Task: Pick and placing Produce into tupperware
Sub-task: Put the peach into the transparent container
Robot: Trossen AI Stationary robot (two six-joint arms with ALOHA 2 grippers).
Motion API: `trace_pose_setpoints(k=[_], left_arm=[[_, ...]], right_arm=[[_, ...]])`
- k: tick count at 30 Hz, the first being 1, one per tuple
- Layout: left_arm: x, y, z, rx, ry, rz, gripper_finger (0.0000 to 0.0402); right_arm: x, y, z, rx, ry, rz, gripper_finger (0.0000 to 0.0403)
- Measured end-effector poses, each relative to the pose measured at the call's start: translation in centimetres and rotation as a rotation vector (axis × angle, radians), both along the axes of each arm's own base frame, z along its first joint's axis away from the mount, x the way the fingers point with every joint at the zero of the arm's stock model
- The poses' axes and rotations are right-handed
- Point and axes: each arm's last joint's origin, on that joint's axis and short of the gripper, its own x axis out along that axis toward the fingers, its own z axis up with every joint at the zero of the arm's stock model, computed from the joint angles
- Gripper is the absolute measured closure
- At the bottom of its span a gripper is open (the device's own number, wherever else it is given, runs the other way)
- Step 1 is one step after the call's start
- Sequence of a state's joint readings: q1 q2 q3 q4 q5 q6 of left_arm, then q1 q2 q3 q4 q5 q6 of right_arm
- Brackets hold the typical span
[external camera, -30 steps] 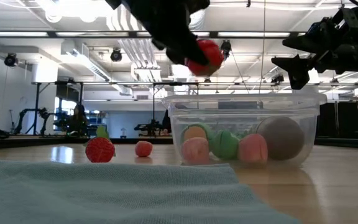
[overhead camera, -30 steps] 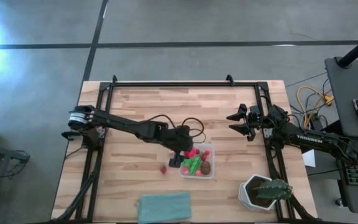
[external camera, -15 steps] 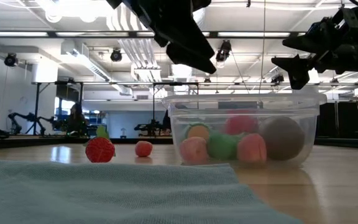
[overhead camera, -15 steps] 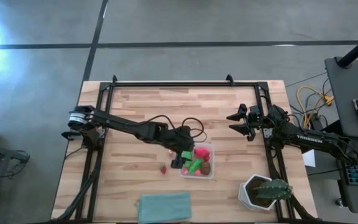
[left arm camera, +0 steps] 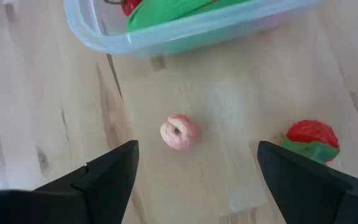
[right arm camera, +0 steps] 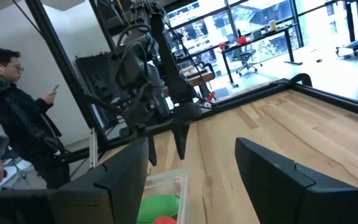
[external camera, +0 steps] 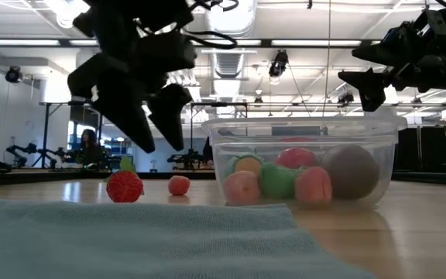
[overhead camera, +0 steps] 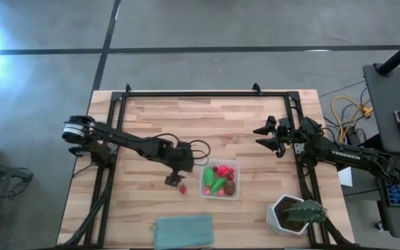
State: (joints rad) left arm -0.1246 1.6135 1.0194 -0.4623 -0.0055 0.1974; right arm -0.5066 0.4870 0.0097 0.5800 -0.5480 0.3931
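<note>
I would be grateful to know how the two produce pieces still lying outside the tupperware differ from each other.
The strawberry is deep red with a green leafy cap; the small pink piece is pale with a dimple. The strawberry is the larger. The pink piece lies between the left gripper's open fingers, the strawberry off to one side. Both rest on the table.

Left gripper (left arm camera: 194, 171) open above pink piece (left arm camera: 179, 132); strawberry, probably (left arm camera: 312, 140), beside.

High view looks straight down; low view sits level on the tabletop (overhead camera: 151, 125); both share the tupperware (external camera: 304, 159), wrist views too.
</note>
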Motion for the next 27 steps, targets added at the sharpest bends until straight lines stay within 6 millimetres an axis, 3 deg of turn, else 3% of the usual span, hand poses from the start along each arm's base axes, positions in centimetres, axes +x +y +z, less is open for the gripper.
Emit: trace_pose_setpoints(k=[7, 16, 27], left_arm=[[-0.1, 0.1, -1.5, -0.014, -0.104, 0.011, 0.0110], [1.0, 1.4, -5.0, 0.006, 0.009, 0.089, 0.0158], [1.5, 1.3, -5.1, -0.039, -0.027, 0.068, 0.0202]], right_arm=[[0.0, 0.0, 0.0, 0.000, 0.000, 0.000, 0.0170], [0.0, 0.0, 0.0, 0.000, 0.000, 0.000, 0.0170], [0.0, 0.0, 0.0, 0.000, 0.000, 0.000, 0.0170]])
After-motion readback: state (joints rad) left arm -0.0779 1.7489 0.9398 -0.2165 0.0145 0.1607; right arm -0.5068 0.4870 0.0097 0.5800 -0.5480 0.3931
